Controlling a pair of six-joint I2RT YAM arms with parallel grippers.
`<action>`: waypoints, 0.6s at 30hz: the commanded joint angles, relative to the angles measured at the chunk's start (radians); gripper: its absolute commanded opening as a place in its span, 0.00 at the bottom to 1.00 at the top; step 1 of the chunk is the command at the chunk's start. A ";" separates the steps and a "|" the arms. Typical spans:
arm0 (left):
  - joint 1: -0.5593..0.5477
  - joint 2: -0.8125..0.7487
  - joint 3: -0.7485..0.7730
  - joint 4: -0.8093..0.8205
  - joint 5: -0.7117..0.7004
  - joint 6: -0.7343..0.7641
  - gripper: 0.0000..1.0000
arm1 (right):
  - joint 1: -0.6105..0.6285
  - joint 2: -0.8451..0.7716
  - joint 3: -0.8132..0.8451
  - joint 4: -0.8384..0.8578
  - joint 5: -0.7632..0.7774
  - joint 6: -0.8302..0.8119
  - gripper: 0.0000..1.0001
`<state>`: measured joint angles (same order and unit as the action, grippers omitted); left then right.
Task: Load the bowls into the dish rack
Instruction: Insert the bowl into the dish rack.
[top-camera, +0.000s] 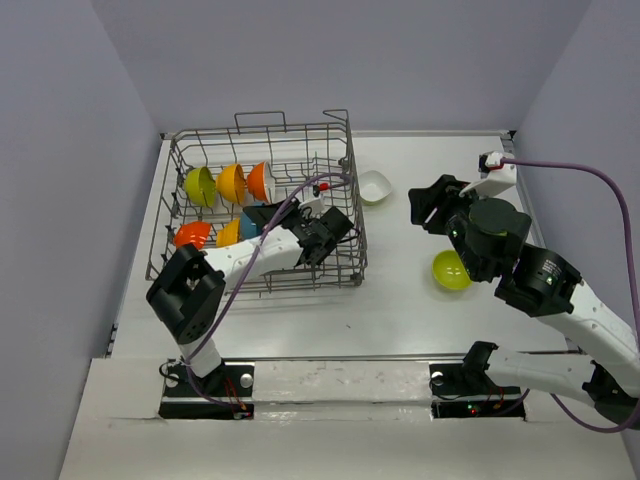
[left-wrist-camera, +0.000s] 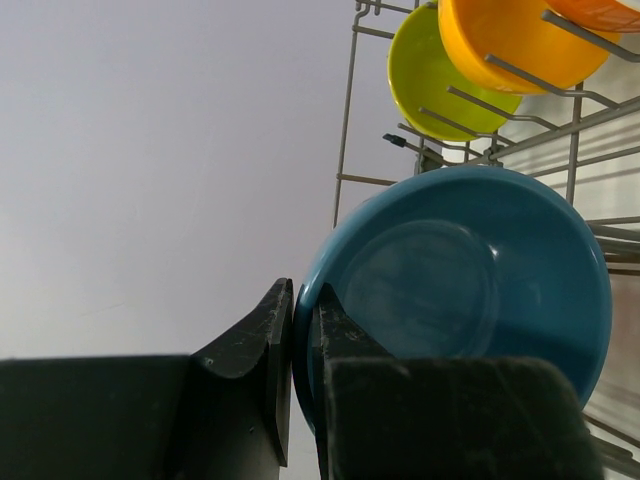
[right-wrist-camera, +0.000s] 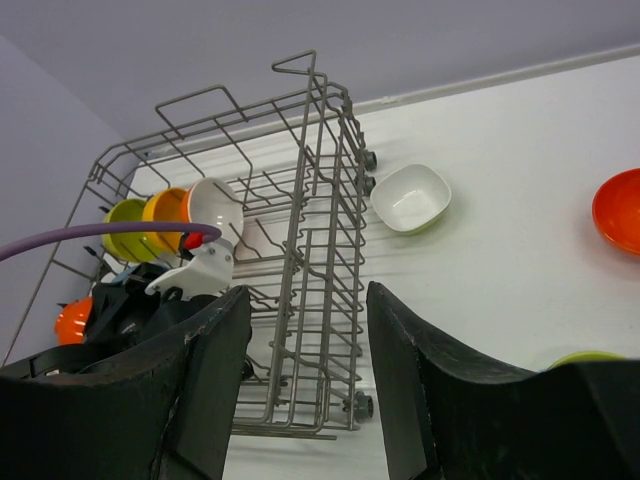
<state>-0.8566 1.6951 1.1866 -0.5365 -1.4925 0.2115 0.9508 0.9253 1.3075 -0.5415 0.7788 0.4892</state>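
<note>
The grey wire dish rack (top-camera: 340, 190) stands at the left of the table. In it stand on edge a lime green bowl (top-camera: 200, 186), an orange-yellow bowl (top-camera: 231, 183) and a red-orange bowl (top-camera: 257, 182) with a white side. The nearer row holds a red-orange bowl (top-camera: 192, 234) and an orange-yellow bowl (top-camera: 229, 232). My left gripper (left-wrist-camera: 303, 300) is inside the rack, shut on the rim of the teal bowl (left-wrist-camera: 470, 280). My right gripper (right-wrist-camera: 305, 300) is open and empty, above the table right of the rack.
A white bowl (top-camera: 374, 186) lies on the table just right of the rack. A lime green bowl (top-camera: 450, 270) lies partly under my right arm. A red-orange bowl (right-wrist-camera: 617, 210) lies further right, hidden by the arm in the top view.
</note>
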 joint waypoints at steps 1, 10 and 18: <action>0.024 -0.054 0.016 0.018 -0.014 -0.011 0.00 | 0.005 0.003 0.013 0.044 0.014 -0.009 0.55; 0.039 -0.058 -0.002 0.058 -0.018 0.028 0.00 | 0.005 0.009 0.016 0.044 0.011 -0.012 0.55; 0.041 0.009 0.060 -0.037 0.014 -0.055 0.00 | 0.005 0.004 0.012 0.043 0.014 -0.014 0.56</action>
<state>-0.8227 1.6871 1.1923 -0.5308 -1.4754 0.2199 0.9508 0.9375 1.3075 -0.5415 0.7784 0.4858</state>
